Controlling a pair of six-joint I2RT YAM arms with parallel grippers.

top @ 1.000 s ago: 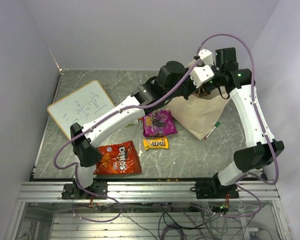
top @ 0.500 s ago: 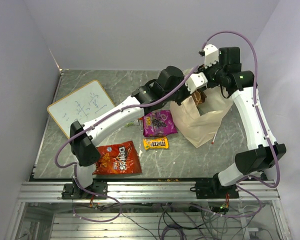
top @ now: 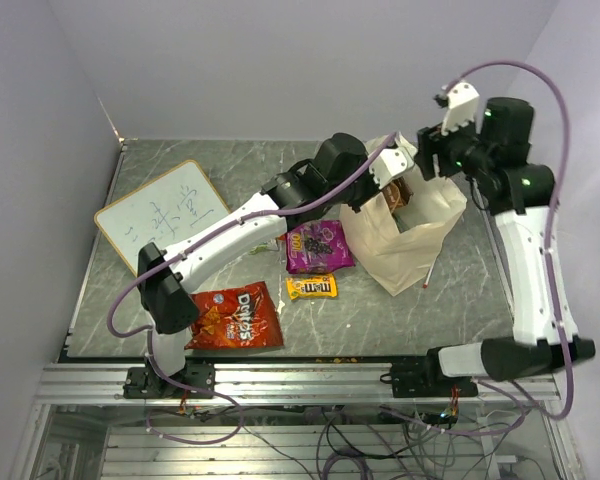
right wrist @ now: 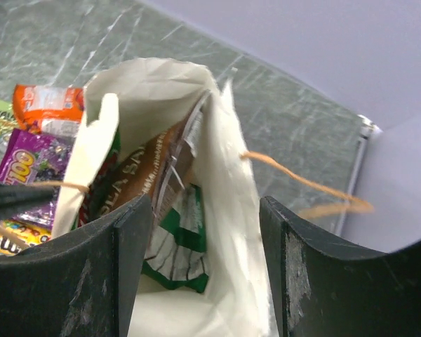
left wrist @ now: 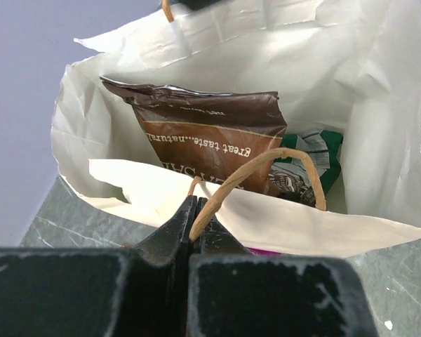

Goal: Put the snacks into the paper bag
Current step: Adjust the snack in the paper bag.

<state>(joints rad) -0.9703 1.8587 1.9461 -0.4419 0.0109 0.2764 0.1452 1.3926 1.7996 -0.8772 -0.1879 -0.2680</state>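
Observation:
The paper bag (top: 405, 240) stands open at the back right, with a brown pouch (left wrist: 210, 137) and a green-white pouch (left wrist: 316, 151) inside. My left gripper (left wrist: 194, 210) is shut on the bag's near twisted handle (left wrist: 266, 165) and holds that side up. My right gripper (right wrist: 207, 232) is open and empty above the bag's far wall (right wrist: 228, 210); the far handle (right wrist: 302, 184) hangs free. On the table lie the red Doritos bag (top: 238, 317), the yellow M&M's (top: 311, 288), a purple pouch (top: 317, 246) and an orange pouch (right wrist: 49, 105).
A white whiteboard (top: 162, 213) lies at the back left. A marker (top: 429, 272) lies by the bag's right side. Grey walls close in the back and both sides.
My right arm has risen and swung right, away from the bag's top, with its gripper now open. The bag has been pulled more upright. My left gripper keeps its hold on the handle.

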